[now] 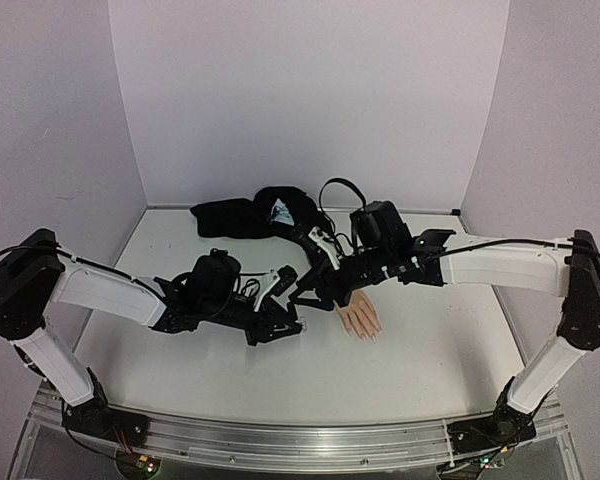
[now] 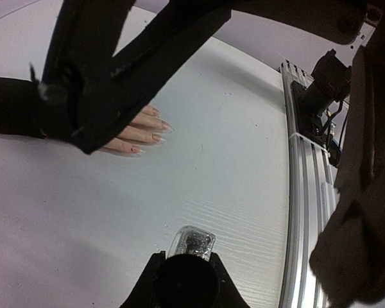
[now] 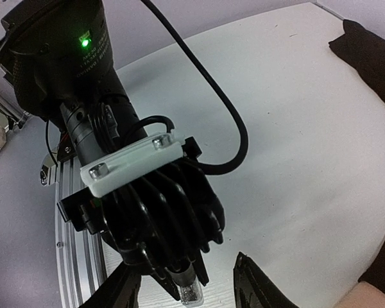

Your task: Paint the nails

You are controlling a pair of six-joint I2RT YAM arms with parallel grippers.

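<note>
Shows the mannequin hand lying flat on the white tabletop, fingertips toward the arm bases, with a black sleeve trailing from its wrist toward the back wall. Puts the nails at those fingertips, pale and pointed, low against the tabletop; counts only four fingers in the left wrist view, since a black part of the right arm covers the rest of the mannequin hand there. Has the left fingers just off the left side of the mannequin hand, apart from it, clenched on a small clear bottle whose glass end pokes out past their tips. Has the right fingers spread wide, grasping nothing, on that same left side of the mannequin hand and a little farther back from the nails. In the right wrist view, sets the glass end of the bottle low between those two spread fingers, nose to nose with the left arm's tool. Cannot tell whether the right fingers touch the bottle.
</note>
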